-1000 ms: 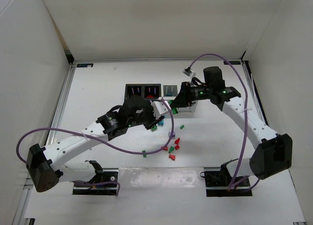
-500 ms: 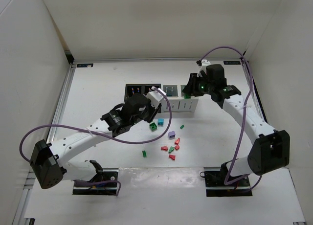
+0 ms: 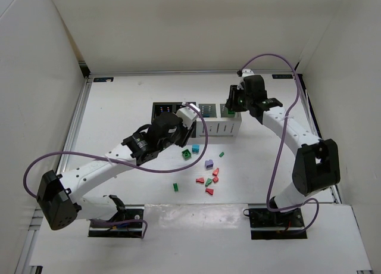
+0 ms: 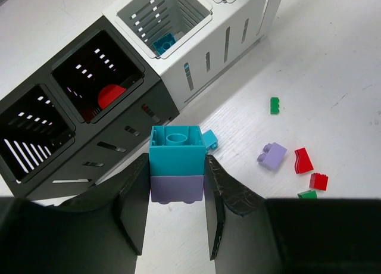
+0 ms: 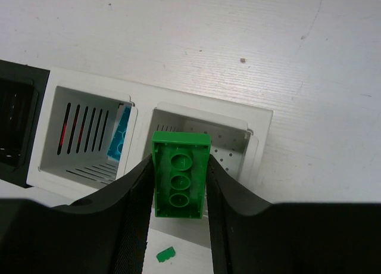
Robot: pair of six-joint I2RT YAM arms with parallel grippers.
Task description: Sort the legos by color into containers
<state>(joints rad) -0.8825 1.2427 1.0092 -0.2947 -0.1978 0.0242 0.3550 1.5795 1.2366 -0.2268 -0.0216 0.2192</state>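
The containers [image 3: 209, 126] are four joined bins, two black on the left and two white on the right. My left gripper [image 3: 180, 133] is shut on a teal brick stacked on a purple one [image 4: 177, 170], held in front of the black bins [image 4: 113, 144]. My right gripper [image 3: 230, 109] is shut on a long green brick [image 5: 180, 174], held over the rightmost white bin [image 5: 256, 116]. Several loose legos lie in front of the bins: a purple one [image 3: 209, 164], red ones [image 3: 209, 191], green ones [image 3: 175, 187] and a teal one [image 3: 194, 148].
One black bin holds a red piece [image 4: 109, 96]. The left white bin holds a teal brick [image 4: 164, 43], which also shows in the right wrist view [image 5: 121, 137]. A small green brick [image 5: 166, 254] lies just in front of the white bins. White walls close in the table.
My right gripper has swung back from in front of the bins to above the rightmost white bin, carrying the green brick. My left gripper has moved up toward the black bins with its stacked brick.
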